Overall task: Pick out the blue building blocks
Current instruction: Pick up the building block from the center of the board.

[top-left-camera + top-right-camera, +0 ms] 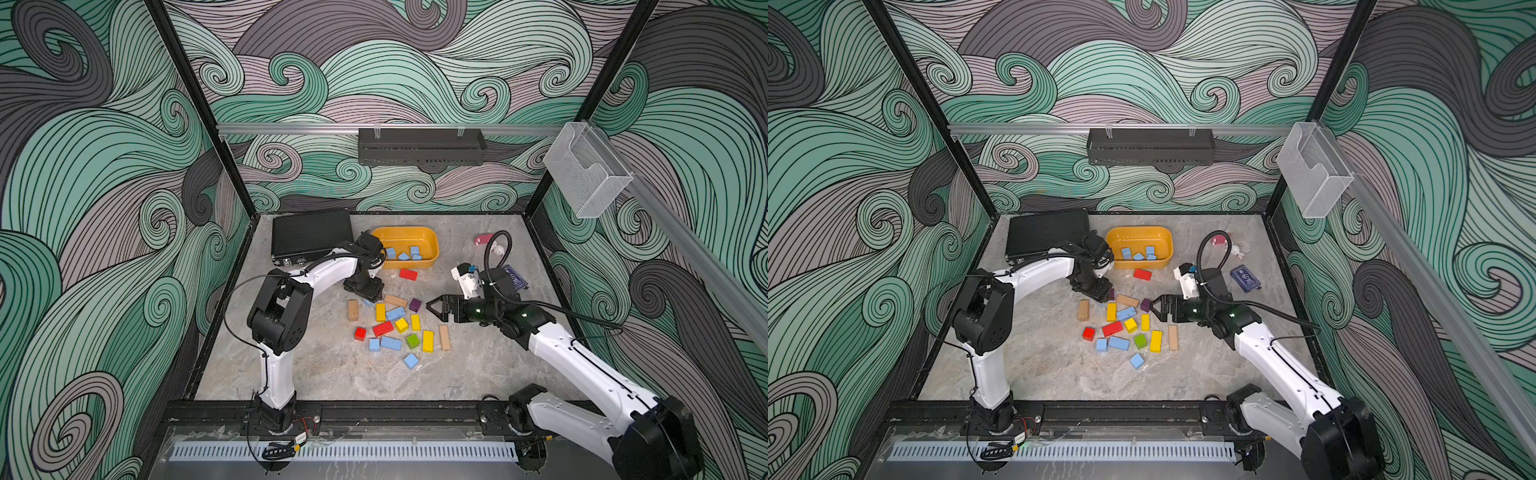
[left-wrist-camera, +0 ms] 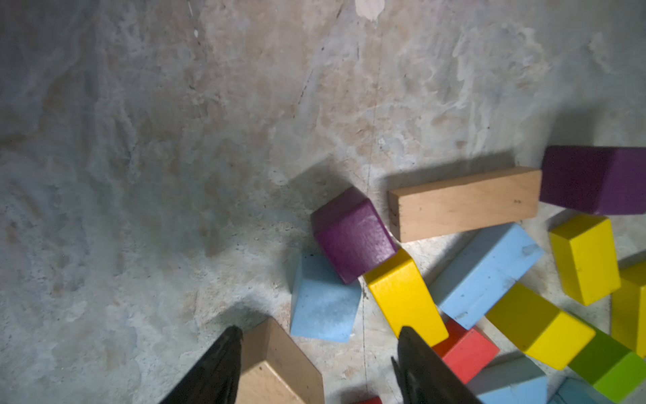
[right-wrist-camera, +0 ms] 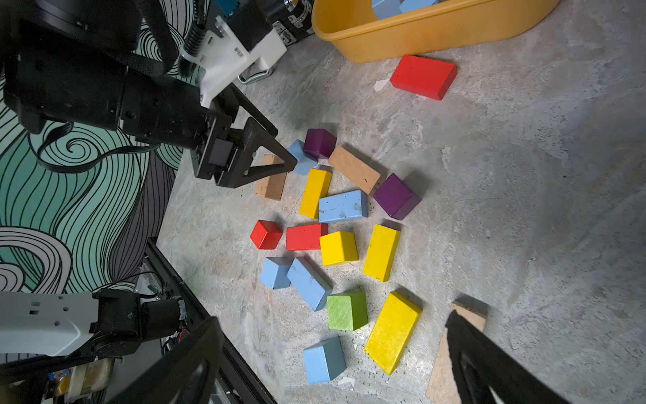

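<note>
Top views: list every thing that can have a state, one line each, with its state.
left gripper, open, poised at a blue cube, not gripping it.
right gripper, open, empty.
yellow bin, upright, holding several blue blocks.
loose blue blocks, five lying on the table.
black case, closed, lying flat.

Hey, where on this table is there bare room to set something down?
Bare: the wide strip of table between the block pile and the front rail, and the gap between the yellow bin and the pink toy. Crowded: the pile itself, where the left gripper reaches in.
</note>
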`<state>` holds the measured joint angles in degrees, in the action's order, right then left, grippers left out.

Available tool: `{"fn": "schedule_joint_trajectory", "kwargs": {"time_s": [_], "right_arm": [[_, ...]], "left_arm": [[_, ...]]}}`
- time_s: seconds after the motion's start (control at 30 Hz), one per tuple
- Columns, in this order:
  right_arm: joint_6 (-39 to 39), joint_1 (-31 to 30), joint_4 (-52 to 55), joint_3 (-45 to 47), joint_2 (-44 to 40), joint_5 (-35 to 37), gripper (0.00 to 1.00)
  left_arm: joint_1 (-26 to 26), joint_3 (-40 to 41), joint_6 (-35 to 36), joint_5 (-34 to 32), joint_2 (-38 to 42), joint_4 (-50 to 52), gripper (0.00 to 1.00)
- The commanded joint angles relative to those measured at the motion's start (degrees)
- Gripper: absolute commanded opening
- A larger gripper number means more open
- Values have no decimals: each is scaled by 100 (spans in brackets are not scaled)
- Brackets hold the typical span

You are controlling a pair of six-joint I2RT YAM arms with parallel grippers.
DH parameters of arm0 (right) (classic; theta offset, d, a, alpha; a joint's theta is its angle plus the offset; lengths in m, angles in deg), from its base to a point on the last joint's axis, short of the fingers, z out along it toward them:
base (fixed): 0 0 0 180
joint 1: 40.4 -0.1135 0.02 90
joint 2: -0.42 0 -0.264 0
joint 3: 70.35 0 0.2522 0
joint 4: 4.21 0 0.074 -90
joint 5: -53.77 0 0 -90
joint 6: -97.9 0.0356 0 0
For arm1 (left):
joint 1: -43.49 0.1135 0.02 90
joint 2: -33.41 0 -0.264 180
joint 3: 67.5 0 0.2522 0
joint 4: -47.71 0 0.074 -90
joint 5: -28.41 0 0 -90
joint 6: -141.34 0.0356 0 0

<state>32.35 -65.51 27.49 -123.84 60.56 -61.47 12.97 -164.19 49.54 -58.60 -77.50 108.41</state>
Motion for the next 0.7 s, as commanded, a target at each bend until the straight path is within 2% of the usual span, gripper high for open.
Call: {"fn": "schedule_joint_trajectory", "kwargs": {"time_s": [0.0, 0.67], "right_arm": [[-97, 45, -17, -124, 7, 104, 100], [-107, 93, 85, -100, -190, 157, 100]], "left_arm": [[-15, -249, 172, -155, -168, 228, 67], [-22, -265, 167, -61, -519, 263, 47]]}}
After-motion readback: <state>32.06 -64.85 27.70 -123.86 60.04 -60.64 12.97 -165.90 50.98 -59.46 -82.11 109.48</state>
